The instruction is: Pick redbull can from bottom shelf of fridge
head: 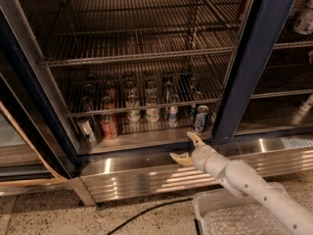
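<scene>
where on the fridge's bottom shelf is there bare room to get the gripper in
The front strip of the pale metal bottom shelf lies bare between the red can and the blue-and-silver redbull can. Behind it a row of cans crowds the back. The open white gripper hovers just outside, in front of the redbull can.

Dim fridge (254, 58) interior in deep shadow; glare streaks the steel base panel (137, 176) behind the pale pincer (187, 149).
</scene>
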`<action>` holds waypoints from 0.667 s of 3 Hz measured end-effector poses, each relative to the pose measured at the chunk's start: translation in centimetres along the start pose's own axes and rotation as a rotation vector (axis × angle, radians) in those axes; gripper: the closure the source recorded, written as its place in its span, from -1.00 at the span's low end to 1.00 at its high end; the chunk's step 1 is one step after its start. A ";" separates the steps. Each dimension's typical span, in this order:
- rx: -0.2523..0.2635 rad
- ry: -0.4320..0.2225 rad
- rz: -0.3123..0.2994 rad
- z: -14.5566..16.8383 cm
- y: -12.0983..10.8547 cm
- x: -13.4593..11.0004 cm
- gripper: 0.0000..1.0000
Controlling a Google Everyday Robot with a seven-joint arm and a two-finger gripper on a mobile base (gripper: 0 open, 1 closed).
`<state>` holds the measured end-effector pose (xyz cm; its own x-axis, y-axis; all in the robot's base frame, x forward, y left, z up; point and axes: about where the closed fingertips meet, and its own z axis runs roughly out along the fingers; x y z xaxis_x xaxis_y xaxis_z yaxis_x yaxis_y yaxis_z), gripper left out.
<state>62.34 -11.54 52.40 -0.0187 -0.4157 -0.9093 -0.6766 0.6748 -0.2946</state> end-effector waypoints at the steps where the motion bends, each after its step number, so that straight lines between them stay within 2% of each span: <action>1: 0.058 0.006 0.075 1.7 -0.7 1.0 -0.32; 2: 0.081 0.004 0.124 2.9 -0.9 1.4 -0.40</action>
<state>65.04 -10.95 50.58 -0.1013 -0.3283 -0.9391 -0.6076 0.7679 -0.2029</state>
